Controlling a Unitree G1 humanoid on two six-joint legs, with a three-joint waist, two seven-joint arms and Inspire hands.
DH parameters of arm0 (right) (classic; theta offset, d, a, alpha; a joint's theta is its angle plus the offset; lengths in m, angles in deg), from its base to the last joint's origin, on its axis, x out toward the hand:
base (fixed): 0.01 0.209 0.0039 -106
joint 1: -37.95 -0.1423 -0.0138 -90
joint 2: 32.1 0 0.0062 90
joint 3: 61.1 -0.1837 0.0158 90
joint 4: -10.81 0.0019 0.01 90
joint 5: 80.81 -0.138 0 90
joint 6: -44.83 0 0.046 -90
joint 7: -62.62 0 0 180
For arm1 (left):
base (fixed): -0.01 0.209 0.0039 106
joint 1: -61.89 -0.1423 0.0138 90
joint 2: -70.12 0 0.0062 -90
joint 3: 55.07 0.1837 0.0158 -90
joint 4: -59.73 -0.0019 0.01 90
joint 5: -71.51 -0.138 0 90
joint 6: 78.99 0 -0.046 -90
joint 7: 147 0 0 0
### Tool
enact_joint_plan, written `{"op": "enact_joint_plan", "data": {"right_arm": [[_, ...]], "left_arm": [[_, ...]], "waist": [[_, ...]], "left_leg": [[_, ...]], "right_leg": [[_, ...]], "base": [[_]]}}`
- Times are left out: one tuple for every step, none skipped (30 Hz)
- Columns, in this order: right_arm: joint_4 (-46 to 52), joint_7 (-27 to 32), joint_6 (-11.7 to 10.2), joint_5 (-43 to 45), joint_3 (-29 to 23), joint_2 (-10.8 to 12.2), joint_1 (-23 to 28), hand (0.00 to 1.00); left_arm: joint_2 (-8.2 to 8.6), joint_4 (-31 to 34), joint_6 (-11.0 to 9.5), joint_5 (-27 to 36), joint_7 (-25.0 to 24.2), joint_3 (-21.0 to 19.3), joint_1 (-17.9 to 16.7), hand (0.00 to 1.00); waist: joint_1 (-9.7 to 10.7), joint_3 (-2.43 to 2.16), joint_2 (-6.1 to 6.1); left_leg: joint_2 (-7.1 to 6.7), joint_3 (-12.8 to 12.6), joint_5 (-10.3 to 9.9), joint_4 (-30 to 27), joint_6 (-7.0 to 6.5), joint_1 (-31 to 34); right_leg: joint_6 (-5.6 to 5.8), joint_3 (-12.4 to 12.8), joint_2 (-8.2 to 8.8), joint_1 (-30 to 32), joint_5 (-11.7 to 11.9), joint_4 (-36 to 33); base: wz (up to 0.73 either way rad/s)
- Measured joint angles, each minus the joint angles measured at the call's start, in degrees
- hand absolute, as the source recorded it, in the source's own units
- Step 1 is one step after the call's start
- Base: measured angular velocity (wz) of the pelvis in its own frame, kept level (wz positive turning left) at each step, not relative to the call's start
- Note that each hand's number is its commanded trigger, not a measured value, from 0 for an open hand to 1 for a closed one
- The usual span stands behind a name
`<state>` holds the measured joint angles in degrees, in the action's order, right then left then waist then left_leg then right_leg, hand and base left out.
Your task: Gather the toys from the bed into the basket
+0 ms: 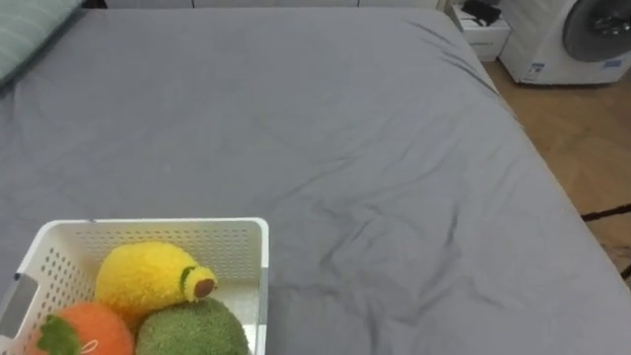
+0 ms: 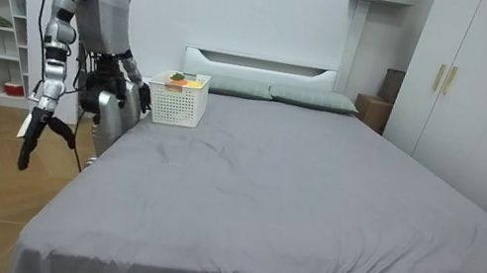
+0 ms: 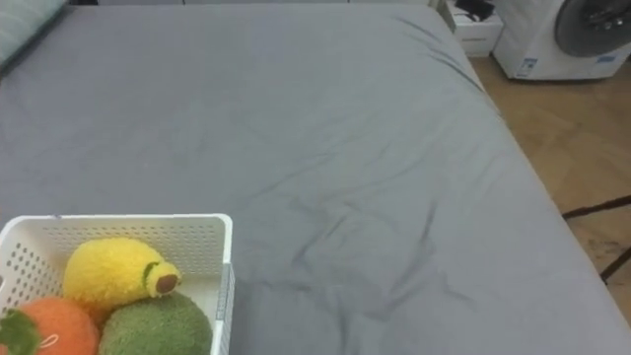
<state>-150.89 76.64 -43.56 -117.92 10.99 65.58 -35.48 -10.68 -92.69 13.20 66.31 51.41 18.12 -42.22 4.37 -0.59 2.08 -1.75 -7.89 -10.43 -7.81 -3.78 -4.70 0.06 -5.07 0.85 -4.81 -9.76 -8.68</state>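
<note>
As three toys [image 1: 158,296] fill white basket [image 1: 168,229], grey bed [image 1: 375,148]

The bed [image 1: 394,148] wears a plain grey sheet. At lower left, the white basket [image 1: 158,235] has walls dotted with small holes. Its 3 toys: a yellow plush [image 1: 143,276] with a green band and brown tip, an orange plush [image 1: 94,330] with a green leaf, and a green plush [image 1: 192,333]. At upper right are a brown wood floor [image 1: 582,138] and a white washing machine [image 1: 552,39].

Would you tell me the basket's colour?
The basket is white, clearest in the left eye view.
</note>
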Motion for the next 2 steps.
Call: {"op": "enact_joint_plan", "data": {"right_arm": [[-0.45, -0.67, 0.43, 0.01, 0.96, 0.03, -0.15, 0.0], [-1.7, -2.06, 1.14, 0.09, 1.82, 0.13, -0.91, 0.0]], "left_arm": [[0.04, 0.0, 0.27, 0.0, -0.08, 0.1, 0.16, 0.0], [0.18, -0.04, 0.65, 0.04, -0.14, 0.11, 0.21, 0.0]], "waist": [[-0.04, 0.0, -0.01], [-0.06, -0.01, -0.03]], "left_leg": [[-0.01, -0.01, 0.0, -0.04, 0.0, -0.06], [-0.02, -0.01, 0.0, -0.04, -0.01, -0.13]], "right_leg": [[0.01, -0.13, 0.01, 0.01, -0.02, 0.04], [0.01, -0.37, 0.02, -0.05, -0.03, -0.01]], "base": [[0.0], [0.0]]}}
